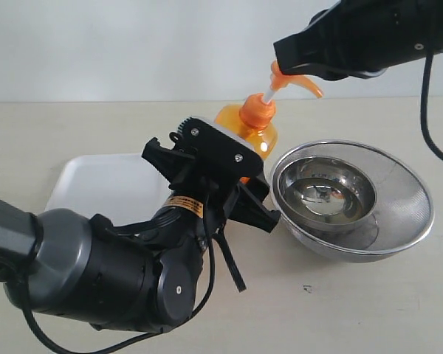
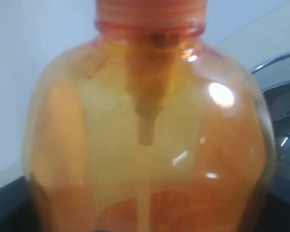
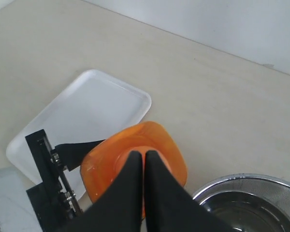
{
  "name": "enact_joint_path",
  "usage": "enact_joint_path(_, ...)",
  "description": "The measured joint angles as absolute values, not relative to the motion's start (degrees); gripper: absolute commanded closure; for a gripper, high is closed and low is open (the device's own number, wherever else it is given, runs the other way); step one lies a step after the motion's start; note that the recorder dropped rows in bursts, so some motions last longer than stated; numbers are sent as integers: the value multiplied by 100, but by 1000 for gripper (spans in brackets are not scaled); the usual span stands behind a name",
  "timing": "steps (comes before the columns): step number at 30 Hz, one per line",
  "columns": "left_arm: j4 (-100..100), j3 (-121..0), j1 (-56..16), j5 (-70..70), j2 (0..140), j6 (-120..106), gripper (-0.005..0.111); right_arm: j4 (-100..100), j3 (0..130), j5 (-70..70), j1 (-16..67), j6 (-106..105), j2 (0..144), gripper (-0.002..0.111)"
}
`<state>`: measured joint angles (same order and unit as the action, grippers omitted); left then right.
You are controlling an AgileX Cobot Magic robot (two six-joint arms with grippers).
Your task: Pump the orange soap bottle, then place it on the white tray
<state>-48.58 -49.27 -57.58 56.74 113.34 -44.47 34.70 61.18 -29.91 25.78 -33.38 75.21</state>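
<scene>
The orange soap bottle [image 1: 255, 129] is held tilted between the white tray [image 1: 96, 181] and the steel bowls, its base hidden behind my left arm. My left gripper [image 1: 213, 179] is closed round the bottle's body. In the left wrist view the bottle [image 2: 145, 121] fills the picture and the fingers barely show. My right gripper [image 1: 288, 60] is shut, and its tip rests on the orange pump head [image 1: 299, 81], whose white stem shows below. From above, the shut right gripper [image 3: 144, 155] covers the pump over the bottle [image 3: 104, 162], with the tray [image 3: 87, 111] beside it.
A steel mesh bowl [image 1: 402, 210] holds a smaller steel bowl [image 1: 328, 188] just right of the bottle, its rim [image 3: 251, 186] close to my left fingers. The rim [image 2: 275, 60] also shows behind the bottle. Bare table lies in front.
</scene>
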Motion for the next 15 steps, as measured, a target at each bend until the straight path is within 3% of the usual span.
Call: enact_joint_path(15, -4954, -5038, -5721, 5594, 11345, -4472, 102, 3526, 6216, -3015, 2569, -3342, 7758, 109)
